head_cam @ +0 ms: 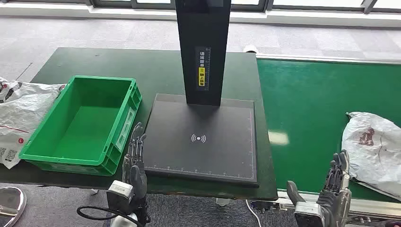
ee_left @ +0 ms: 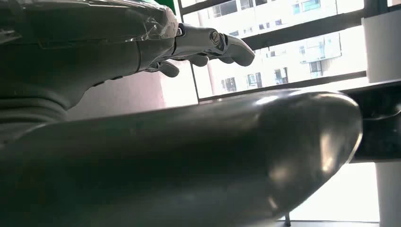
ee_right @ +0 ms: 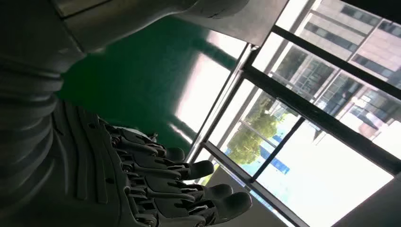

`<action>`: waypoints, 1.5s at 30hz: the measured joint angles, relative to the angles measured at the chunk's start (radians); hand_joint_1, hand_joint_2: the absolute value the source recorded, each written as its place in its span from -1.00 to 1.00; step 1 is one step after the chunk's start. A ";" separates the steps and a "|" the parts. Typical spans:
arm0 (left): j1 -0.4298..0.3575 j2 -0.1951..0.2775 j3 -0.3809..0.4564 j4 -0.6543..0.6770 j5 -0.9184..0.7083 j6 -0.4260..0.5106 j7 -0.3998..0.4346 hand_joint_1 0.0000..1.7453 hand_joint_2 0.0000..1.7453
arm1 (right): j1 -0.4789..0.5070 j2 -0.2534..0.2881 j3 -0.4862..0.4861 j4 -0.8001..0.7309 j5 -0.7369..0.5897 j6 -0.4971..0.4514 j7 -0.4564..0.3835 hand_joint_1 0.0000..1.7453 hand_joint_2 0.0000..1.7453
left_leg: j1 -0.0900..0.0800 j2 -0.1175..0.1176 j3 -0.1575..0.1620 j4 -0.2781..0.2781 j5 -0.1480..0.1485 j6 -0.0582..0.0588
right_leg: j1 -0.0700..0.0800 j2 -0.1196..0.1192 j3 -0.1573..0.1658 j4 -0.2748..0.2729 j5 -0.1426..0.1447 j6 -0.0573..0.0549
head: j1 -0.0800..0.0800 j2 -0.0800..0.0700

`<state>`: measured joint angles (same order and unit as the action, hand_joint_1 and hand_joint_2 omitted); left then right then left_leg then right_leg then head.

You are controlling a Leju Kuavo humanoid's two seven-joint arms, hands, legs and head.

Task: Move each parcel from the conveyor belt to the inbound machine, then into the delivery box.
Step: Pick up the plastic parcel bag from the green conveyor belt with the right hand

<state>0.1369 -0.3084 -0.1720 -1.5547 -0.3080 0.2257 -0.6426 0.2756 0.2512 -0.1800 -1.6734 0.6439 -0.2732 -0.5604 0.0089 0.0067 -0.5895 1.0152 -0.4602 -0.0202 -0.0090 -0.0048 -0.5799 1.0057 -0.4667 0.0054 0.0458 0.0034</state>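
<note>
You have the conveyor belt (head_cam: pixel 326 109) as the largest surface, green, running ahead of and around the right hand (head_cam: pixel 336 187). The dark table (head_cam: pixel 142 71) sits ahead of the left hand (head_cam: pixel 135 158).

Inbound machine (head_cam: pixel 203 142): black flat platform with a black upright column at its far edge. It lies just ahead of and to the right of the left hand, well to the left of the right hand.

Delivery box (head_cam: pixel 82 125): green crate, open top, nothing visible inside. It sits just left of the left hand, nearly touching the fingers (head_cam: pixel 137 142). Long axis runs away from you, slightly slanted.

Parcel (head_cam: pixel 376 151): white crumpled plastic mailer with a dark reddish mark, lying flat on the belt just to the right of the right hand and slightly ahead of it. Whether it touches the fingertips, you cannot tell. Long axis runs roughly away from the hand, tilted toward the left at the far end; part of it is cut off by the frame edge.

More white mailers (head_cam: pixel 19 118) lie beyond the crate, well left of the left hand.

Right hand: fingers extended and spread upward, holding nothing. The wrist view confirms straight fingers (ee_right: pixel 208 189).

Left hand: fingers extended forward, apart, holding nothing; its wrist view agrees (ee_left: pixel 208 42).
</note>
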 joint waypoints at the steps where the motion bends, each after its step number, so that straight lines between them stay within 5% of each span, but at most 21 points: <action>1: -0.002 0.000 0.000 0.002 -0.003 -0.002 -0.001 -1.00 -1.00 | -0.013 -0.010 -0.012 0.016 -0.002 0.014 0.009 -1.00 1.00 | 0.000 0.000 0.000 0.000 0.000 0.000 | 0.000 0.000 0.000 0.000 0.000 0.000 | 0.000 0.000; 7: -0.029 0.006 0.004 0.042 0.022 -0.050 -0.022 -1.00 -1.00 | -0.191 -0.176 -0.140 0.296 -0.007 0.084 0.030 -1.00 1.00 | -0.001 0.000 -0.001 0.001 0.002 0.004 | -0.003 0.000 0.001 -0.001 0.004 0.005 | 0.000 0.000; 12: -0.052 0.011 0.021 0.074 0.040 -0.123 -0.037 -1.00 -1.00 | -0.320 -0.319 -0.181 0.579 0.111 0.069 0.090 -1.00 1.00 | -0.003 -0.002 -0.001 0.001 0.004 0.006 | -0.005 -0.002 0.001 -0.001 0.005 0.006 | 0.000 0.000; 20: -0.096 0.014 0.033 0.128 0.091 -0.178 -0.056 -1.00 -1.00 | -0.440 -0.470 -0.229 0.909 0.142 0.072 0.109 -1.00 1.00 | -0.003 -0.004 -0.002 0.001 0.004 0.006 | -0.005 -0.003 0.000 -0.001 0.005 0.007 | 0.000 0.000; 30: -0.127 0.015 0.043 0.157 0.112 -0.154 -0.058 -1.00 -1.00 | -0.553 -0.559 -0.254 1.141 0.226 -0.013 0.185 -1.00 1.00 | -0.004 -0.004 -0.003 0.001 0.004 0.007 | -0.006 -0.003 0.000 -0.001 0.005 0.007 | 0.000 0.000; 45: -0.132 0.015 0.043 0.161 0.151 -0.103 -0.058 -1.00 -1.00 | -0.659 -0.585 -0.254 1.248 0.309 -0.026 0.238 -1.00 1.00 | -0.004 -0.004 -0.004 0.001 0.004 0.007 | -0.006 -0.003 -0.001 -0.001 0.005 0.007 | 0.000 0.000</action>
<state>0.0047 -0.2937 -0.1286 -1.3935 -0.1566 0.1224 -0.7008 -0.3834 -0.3343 -0.4345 -0.4250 0.9528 -0.2992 -0.3222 0.0051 0.0025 -0.5933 1.0166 -0.4558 -0.0128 -0.0148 -0.0083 -0.5806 1.0047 -0.4620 0.0121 0.0461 0.0034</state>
